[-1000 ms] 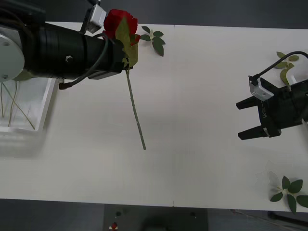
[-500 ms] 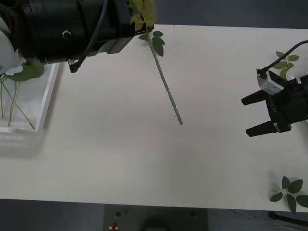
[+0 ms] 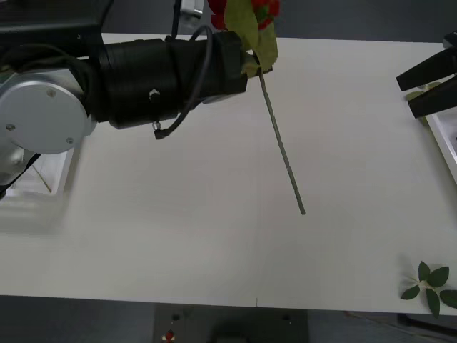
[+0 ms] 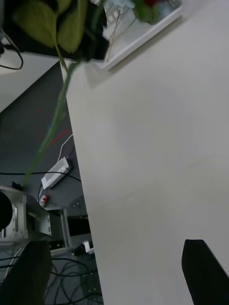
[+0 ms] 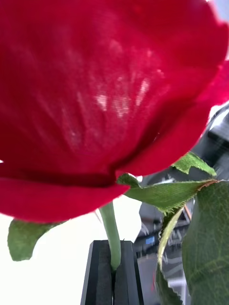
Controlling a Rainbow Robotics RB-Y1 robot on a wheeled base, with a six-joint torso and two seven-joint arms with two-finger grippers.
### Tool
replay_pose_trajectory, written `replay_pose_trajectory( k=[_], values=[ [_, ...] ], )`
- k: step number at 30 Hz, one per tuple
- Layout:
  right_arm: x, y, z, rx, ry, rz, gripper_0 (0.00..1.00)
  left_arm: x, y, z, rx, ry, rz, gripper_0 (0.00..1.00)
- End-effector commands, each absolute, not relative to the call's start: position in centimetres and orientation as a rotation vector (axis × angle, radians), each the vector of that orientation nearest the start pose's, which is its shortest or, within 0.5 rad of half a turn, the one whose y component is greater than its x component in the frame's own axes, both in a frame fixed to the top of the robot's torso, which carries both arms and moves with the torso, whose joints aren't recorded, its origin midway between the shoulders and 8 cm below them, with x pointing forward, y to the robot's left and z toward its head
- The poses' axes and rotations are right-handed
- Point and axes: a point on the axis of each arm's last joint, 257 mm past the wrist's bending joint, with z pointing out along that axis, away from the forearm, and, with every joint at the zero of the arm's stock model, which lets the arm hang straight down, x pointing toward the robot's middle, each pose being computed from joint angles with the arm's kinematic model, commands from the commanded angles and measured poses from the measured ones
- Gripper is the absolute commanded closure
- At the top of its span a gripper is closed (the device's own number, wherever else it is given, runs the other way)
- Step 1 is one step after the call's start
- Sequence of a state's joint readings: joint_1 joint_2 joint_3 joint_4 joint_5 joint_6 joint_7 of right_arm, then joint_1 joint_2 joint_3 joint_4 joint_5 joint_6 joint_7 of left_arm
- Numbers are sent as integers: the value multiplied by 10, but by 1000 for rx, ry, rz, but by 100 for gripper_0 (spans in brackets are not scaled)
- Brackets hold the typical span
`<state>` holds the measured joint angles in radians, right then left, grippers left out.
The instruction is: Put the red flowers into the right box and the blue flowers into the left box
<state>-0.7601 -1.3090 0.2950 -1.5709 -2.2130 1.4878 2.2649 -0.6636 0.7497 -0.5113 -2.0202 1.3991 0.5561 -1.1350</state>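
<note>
above the table's far edge, left gripper jaws clamped on red rose stem, stem slanting down over the tabletop. right gripper near the right side, jaws apart, by right box.

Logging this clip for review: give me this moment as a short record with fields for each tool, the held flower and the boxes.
left tool: shut on the red rose's stem, raised over the far side of the table
red rose: bloom up by the tool, stem hanging down and rightward, free of the table
right tool: open, holding nothing, at the table's right edge
left box: far left
right box: corner at right edge
</note>
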Motion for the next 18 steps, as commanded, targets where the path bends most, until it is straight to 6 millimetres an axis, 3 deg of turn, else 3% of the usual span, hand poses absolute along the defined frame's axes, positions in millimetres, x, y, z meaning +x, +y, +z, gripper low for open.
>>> replay_pose_trajectory(
  k=[1, 7, 10, 18],
  values=[
    [385, -190, 19, -1242, 2048, 935, 20, 424, -51, -1, 510, 1797, -1303, 100],
    [377, -170, -11, -1199, 2180, 948, 18, 415, -57, -32, 531, 1838, -1295, 100],
    [370, -168, -36, -1187, 2282, 931, 0, 410, -62, -44, 533, 1838, -1305, 100],
    [358, -166, -94, -1236, 2384, 826, 0, 404, -64, -70, 557, 1828, -1269, 100]
  ],
)
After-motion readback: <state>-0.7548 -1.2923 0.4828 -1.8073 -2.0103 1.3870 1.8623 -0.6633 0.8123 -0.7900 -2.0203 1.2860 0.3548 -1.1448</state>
